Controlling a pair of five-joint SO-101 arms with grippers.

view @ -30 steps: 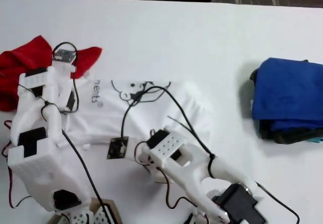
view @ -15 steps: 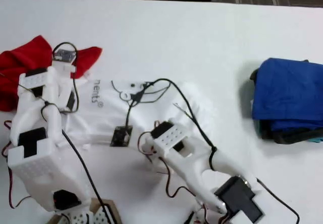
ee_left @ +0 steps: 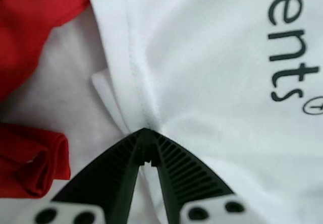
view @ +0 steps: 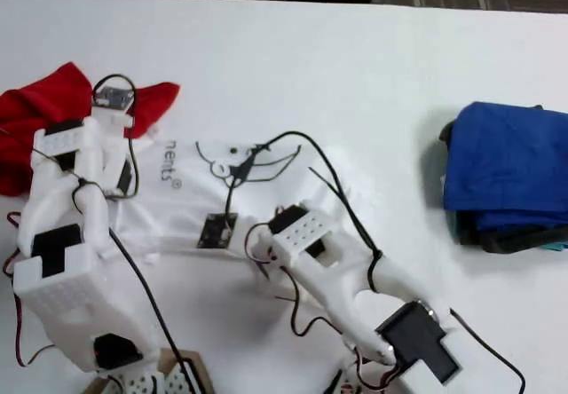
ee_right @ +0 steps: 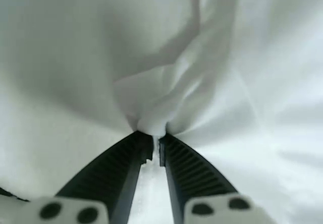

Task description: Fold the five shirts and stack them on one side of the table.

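High view: white table (view: 355,48), smooth and matte, with a strip of dark floor beyond its far edge. White shirt (view: 182,203) with dark print, rumpled, left of centre beneath two white plastic arms. Red shirt (view: 44,101), bunched, just beside it at the left edge. Blue shirt (view: 506,163), folded square, on top of darker garments at the right, well apart.

Left wrist view: left gripper (ee_left: 147,158), black ribbed fingers closed on the white shirt's stitched hem; rolled red cloth nearby.

Right wrist view: right gripper (ee_right: 155,151), jaws narrow, pinching a puckered fold of white shirt.
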